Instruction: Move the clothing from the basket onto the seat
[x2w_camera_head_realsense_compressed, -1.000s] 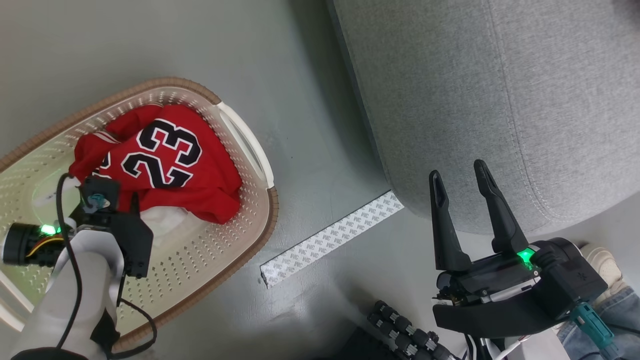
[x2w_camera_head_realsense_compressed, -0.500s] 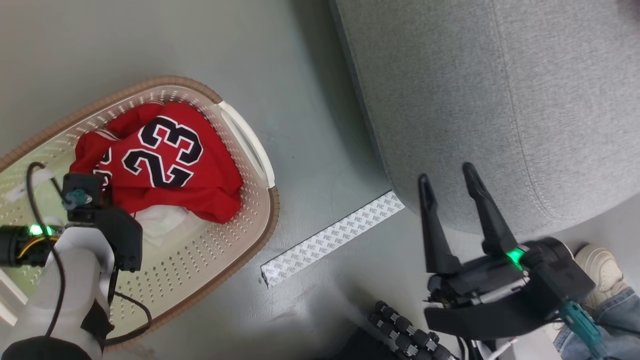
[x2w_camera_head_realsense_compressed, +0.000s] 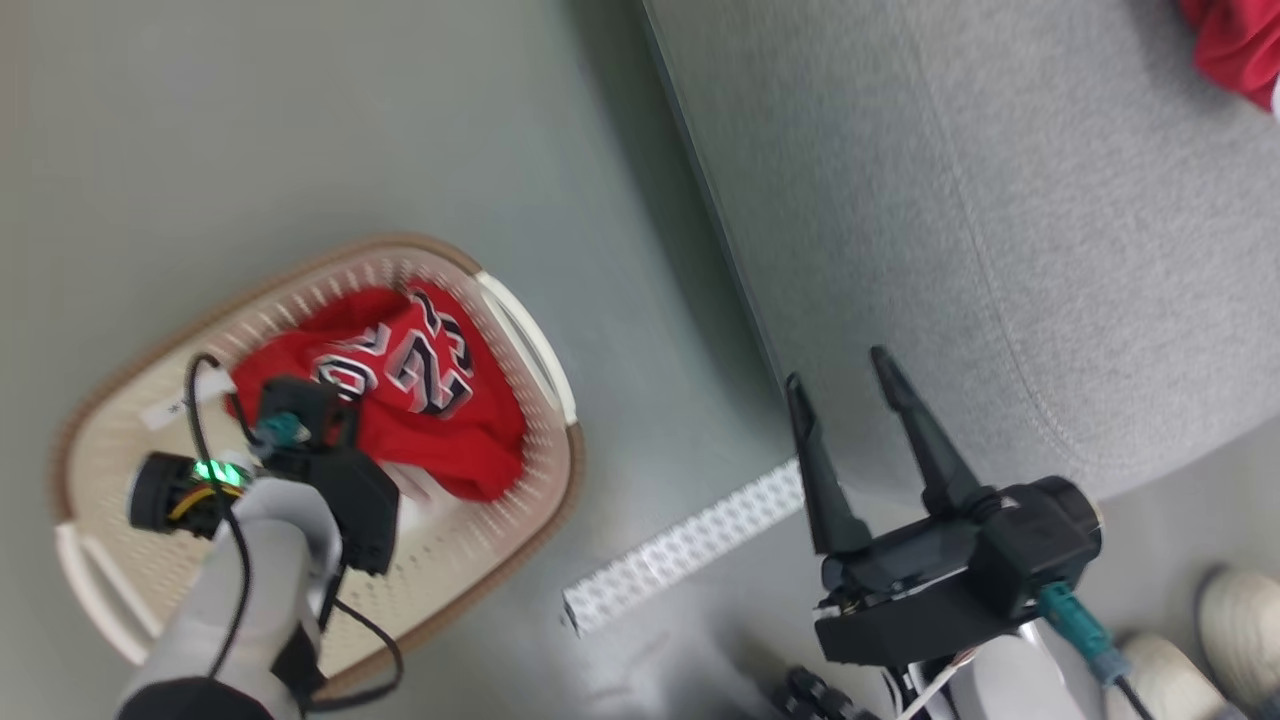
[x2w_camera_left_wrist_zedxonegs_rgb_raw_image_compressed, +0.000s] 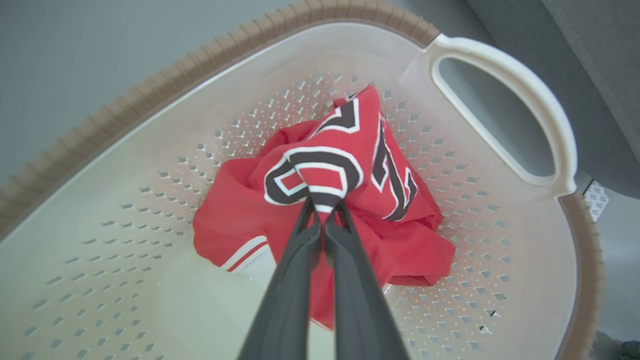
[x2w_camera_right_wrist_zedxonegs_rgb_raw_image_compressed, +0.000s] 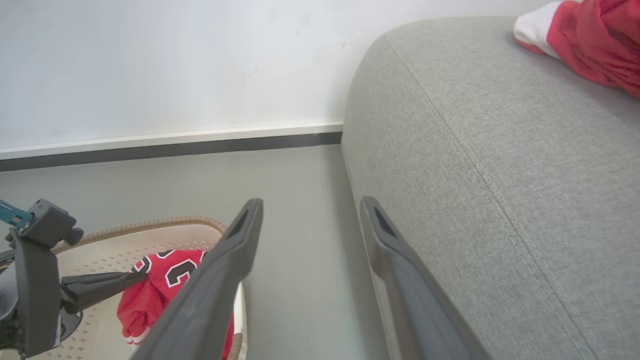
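The left gripper (x2w_camera_left_wrist_zedxonegs_rgb_raw_image_compressed: 324, 210) is seen with its two dark fingers (x2w_camera_left_wrist_zedxonegs_rgb_raw_image_compressed: 292, 290) pressed close together, and a fold of the red jersey (x2w_camera_left_wrist_zedxonegs_rgb_raw_image_compressed: 350, 150) is pinched between their tips. In the head view the pale left forearm (x2w_camera_head_realsense_compressed: 270, 560) is stretched up from the lower left, and the black wrist (x2w_camera_head_realsense_compressed: 355, 500) at its end is bent so that the fingers are pointed down. The right gripper (x2w_camera_head_realsense_compressed: 838, 368) is held at the lower right, with its fingers spread wide apart and pointed up that view.
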